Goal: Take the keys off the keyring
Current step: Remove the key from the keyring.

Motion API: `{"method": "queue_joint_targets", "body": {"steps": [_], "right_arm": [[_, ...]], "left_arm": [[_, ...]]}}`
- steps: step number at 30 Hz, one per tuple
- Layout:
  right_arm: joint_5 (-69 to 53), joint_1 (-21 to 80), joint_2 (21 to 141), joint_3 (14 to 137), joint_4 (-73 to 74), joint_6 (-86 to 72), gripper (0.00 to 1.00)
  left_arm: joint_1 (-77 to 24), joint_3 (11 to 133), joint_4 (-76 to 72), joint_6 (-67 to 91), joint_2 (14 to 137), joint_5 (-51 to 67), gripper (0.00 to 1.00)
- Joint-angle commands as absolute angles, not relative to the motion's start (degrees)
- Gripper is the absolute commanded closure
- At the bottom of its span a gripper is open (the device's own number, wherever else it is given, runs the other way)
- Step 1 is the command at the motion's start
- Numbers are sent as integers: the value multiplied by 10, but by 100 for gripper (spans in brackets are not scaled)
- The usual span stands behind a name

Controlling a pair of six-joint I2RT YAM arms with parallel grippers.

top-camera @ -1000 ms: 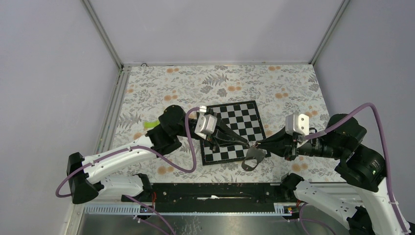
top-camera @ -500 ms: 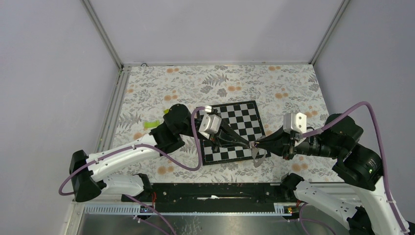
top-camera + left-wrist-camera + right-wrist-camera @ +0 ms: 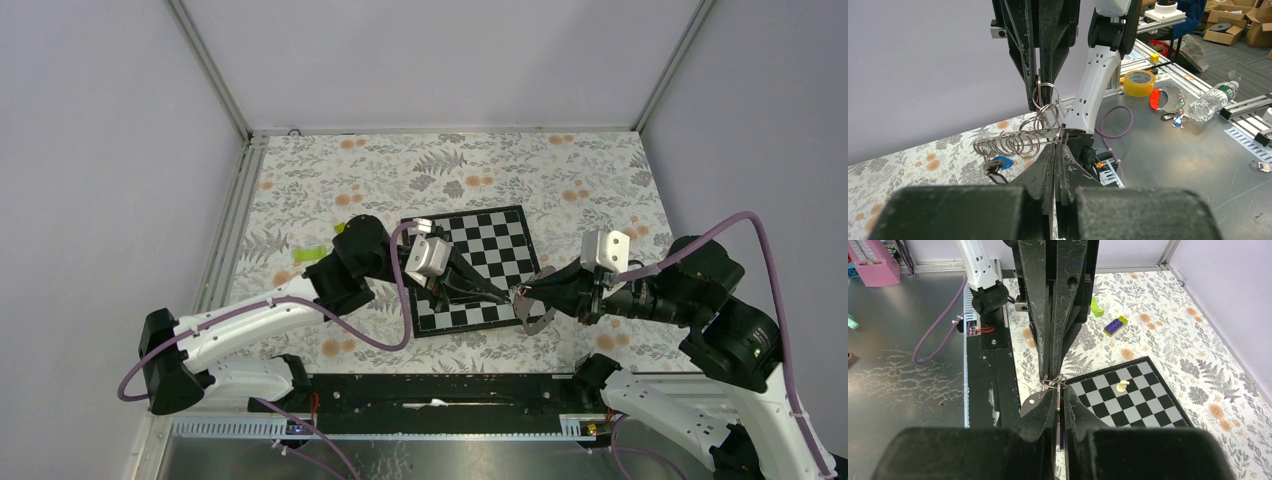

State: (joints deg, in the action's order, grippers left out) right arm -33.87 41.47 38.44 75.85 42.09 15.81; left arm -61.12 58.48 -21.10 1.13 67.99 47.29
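Two grippers pinch one keyring above the chessboard's near corner

Both arms meet tip to tip over the near right corner of the chessboard (image 3: pixel 497 238); the left gripper (image 3: pixel 503 295) and the right gripper (image 3: pixel 524 292) each have their fingers closed to a sliver on the keyring (image 3: pixel 1017 143), a chain of linked wire rings strung between them; its grey strap (image 3: pixel 537 317) hangs under the tips, past the board's edge; a blue clip (image 3: pixel 1004 162) dangles from the rings, a small dark piece (image 3: pixel 992 167) just beside it; whether that is one of the keys I cannot tell; a pale pawn (image 3: pixel 1121 385) stands on the board; a purple-and-yellow brick (image 3: pixel 1115 326) and a lime-green piece (image 3: pixel 1096 307) lie on the floral tabletop (image 3: pixel 1173 310); the label on a water bottle (image 3: pixel 1215 97) is too small to read.
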Motion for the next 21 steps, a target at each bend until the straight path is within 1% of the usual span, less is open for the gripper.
{"method": "queue_joint_targets", "body": {"steps": [1,8,19,20,21], "right_arm": [[-342,416,380,766,324,154,100],[-331,416,374,761,324,155,100],[-271,416,365,744,303,164,100],[-267,416,366,744,304,165,100],[-265,416,366,743,302,165,100]], "left_arm": [[-609,565,-196,11,695,476,100],[-609,549,-220,20,708,479,100],[-609,528,-229,9,660,474,100],[-609,527,-228,8,656,472,99],[-609,527,-228,6,652,472,97]]}}
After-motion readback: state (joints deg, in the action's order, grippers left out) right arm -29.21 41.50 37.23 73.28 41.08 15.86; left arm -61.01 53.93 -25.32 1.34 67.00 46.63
